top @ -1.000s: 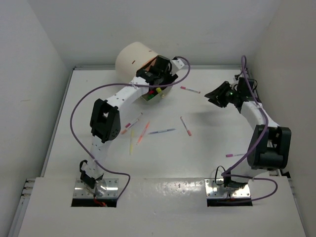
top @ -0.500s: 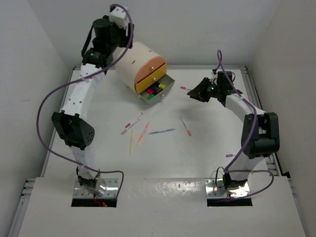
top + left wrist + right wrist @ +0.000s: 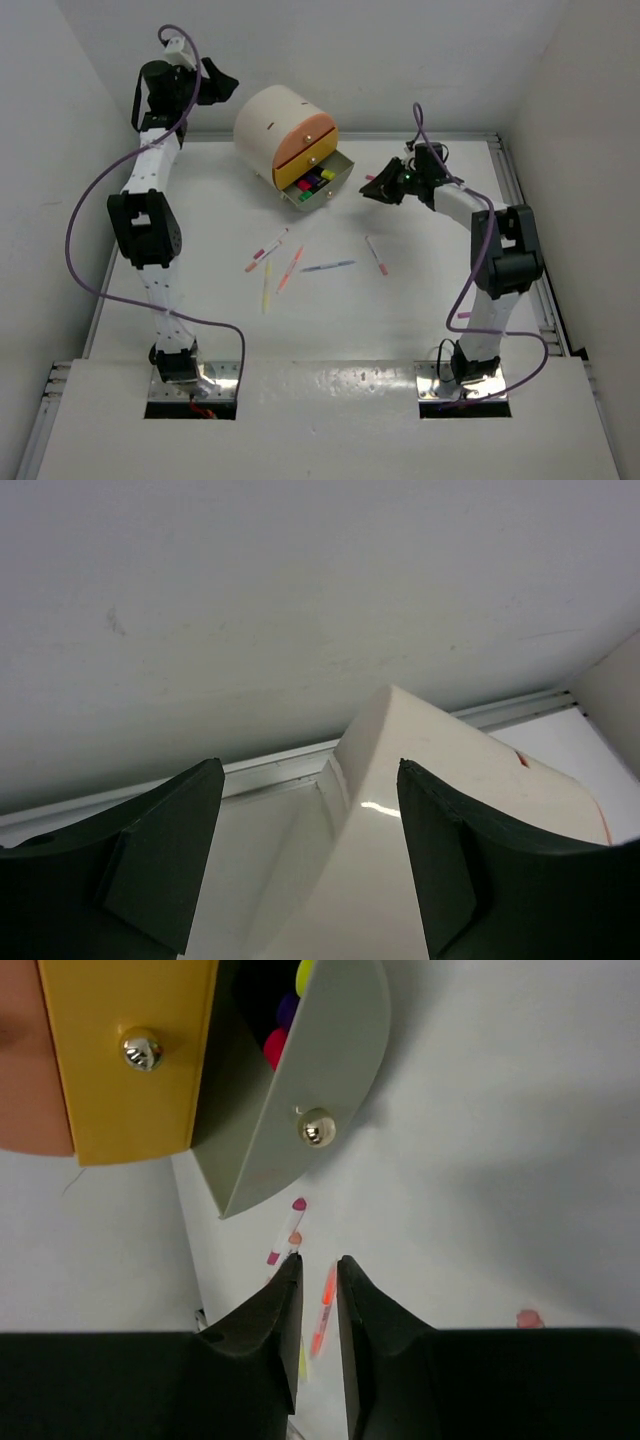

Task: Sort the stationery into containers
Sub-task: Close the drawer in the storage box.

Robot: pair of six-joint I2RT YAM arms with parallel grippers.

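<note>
Where my two bases are bolted at the near edge of the table (image 3: 400, 330), the closest piece of stationery is a short pink pen (image 3: 468, 314), lying just beside my right arm's lower link. Farther out, mid-table, a loose scatter lies flat: a yellow pen (image 3: 266, 288), an orange pen (image 3: 290, 268), a blue pen (image 3: 328, 266), a pink-capped pen (image 3: 376, 255) and a pink-ended pen (image 3: 265, 250), all well apart from both my pincers. Beyond them my right pincer (image 3: 318, 1263) hangs low over the table, pointing toward the cabinet. Its fingers (image 3: 270, 1330) are drawn nearly together with only a thin slit left, and I see nothing in that slit. One more pen, the far pink pen (image 3: 372, 178), lies on the table below its tip; I am not touching it. Just past it stands the round cream cabinet (image 3: 265, 115). Its grey drawer (image 3: 300, 1080) is swung open with highlighters (image 3: 315, 180) inside, yellow, purple and pink caps showing. The yellow-orange drawer (image 3: 130, 1080) and the peach drawer (image 3: 305, 132) above it are closed. Farthest of all, my left pincer (image 3: 310, 770) is raised high by the back wall, left of the cabinet, fingers spread wide and holding nothing
</note>
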